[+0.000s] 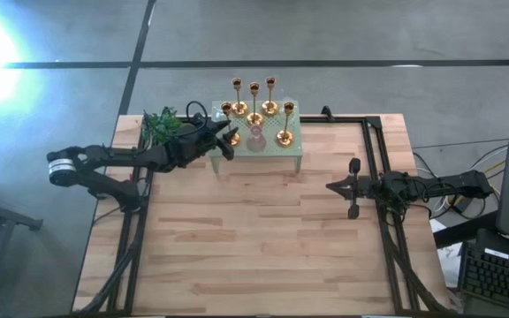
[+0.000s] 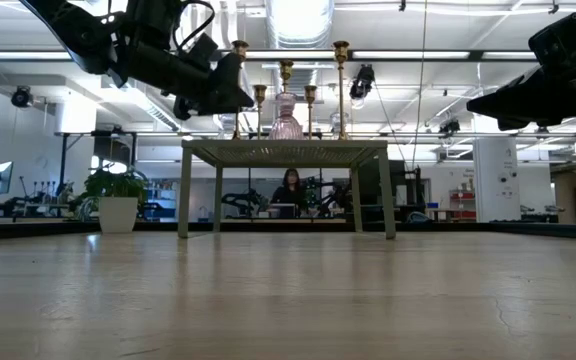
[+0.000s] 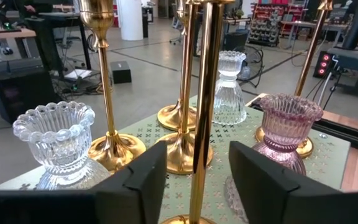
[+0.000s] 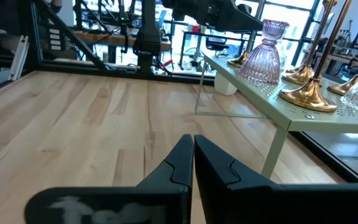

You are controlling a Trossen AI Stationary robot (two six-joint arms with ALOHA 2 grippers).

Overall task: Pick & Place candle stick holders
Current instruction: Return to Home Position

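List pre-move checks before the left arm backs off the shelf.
1. Open left pincer: ok, fingers apart either side of the gold candle holder stem.
2. Stem free: ok, a gap shows on both sides.
3. That holder upright on the shelf: ok.
4. Neighbours outside the pincer: ok, pink glass holder and clear glass holder stand ahead of the fingers.
5. Clearance to the plant beside the left arm: cannot tell.
6. Parked right pincer: ok, shut, over the table at its right side, away from the shelf.
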